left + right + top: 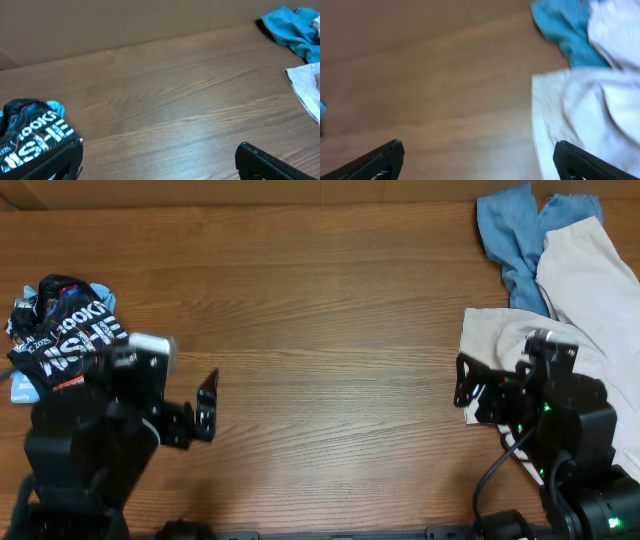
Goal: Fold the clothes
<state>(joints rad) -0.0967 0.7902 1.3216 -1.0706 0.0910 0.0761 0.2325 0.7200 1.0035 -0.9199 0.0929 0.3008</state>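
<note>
A: Logging positions, garments first?
B: Black garment (62, 330) with white lettering lies crumpled at the left edge of the desk (320, 310). Beige garment (590, 280) and blue garment (515, 235) are heaped at right, touching, with the blue farther back.
A: Jaws?
B: Left jaws spread wide, empty, near the black garment. Right jaws also spread, empty, at the beige garment's left edge.

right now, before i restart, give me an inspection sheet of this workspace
surface: wooden table, bare in the middle
job's things: black lettered garment bunched far left; blue garment and beige garment heaped far right
clutter: nothing seen
pincers: left pincer open, empty; right pincer open, empty
cables: black cable looping at front right
surroundings: plain brown wall behind the table
</note>
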